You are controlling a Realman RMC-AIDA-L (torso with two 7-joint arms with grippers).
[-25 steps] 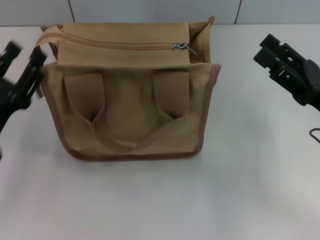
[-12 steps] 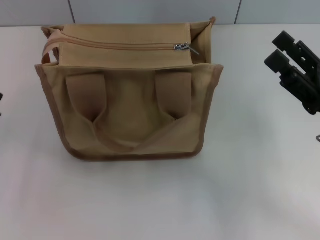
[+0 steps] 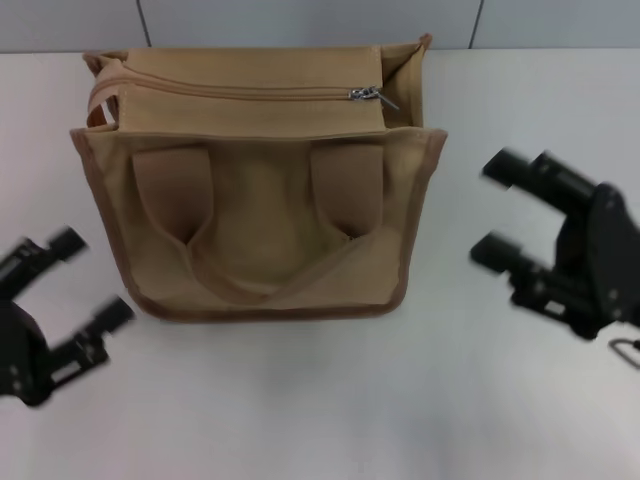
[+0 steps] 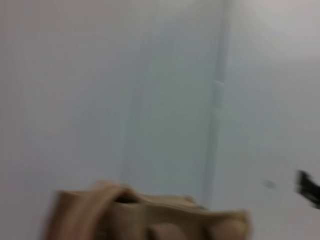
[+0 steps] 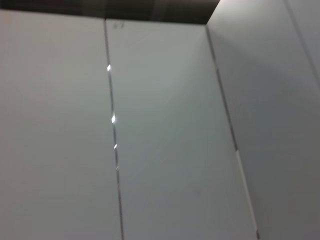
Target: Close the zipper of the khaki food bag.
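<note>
Two tools flank the khaki food bag (image 3: pixel 255 180) on the white surface (image 3: pixel 320 400), left tool (image 3: pixel 75 300) and right tool (image 3: pixel 505 215) both spread wide and empty, apart from it. Risk: soft canvas may slide or buckle if the slider is tugged unbraced. Zipper (image 3: pixel 240 92) looks nearly shut, silver slider (image 3: pixel 362 94) on the bag's top toward the right tool.

bare table (image 3: pixel 300 400) before khaki food bag (image 3: pixel 260 230), open space above its zipper (image 3: pixel 240 92), grippers flanking

Right wrist view: pale grey panels (image 5: pixel 165 135) split by thin seams (image 5: pixel 116 150), dark band (image 5: pixel 110 9) along one edge.
</note>
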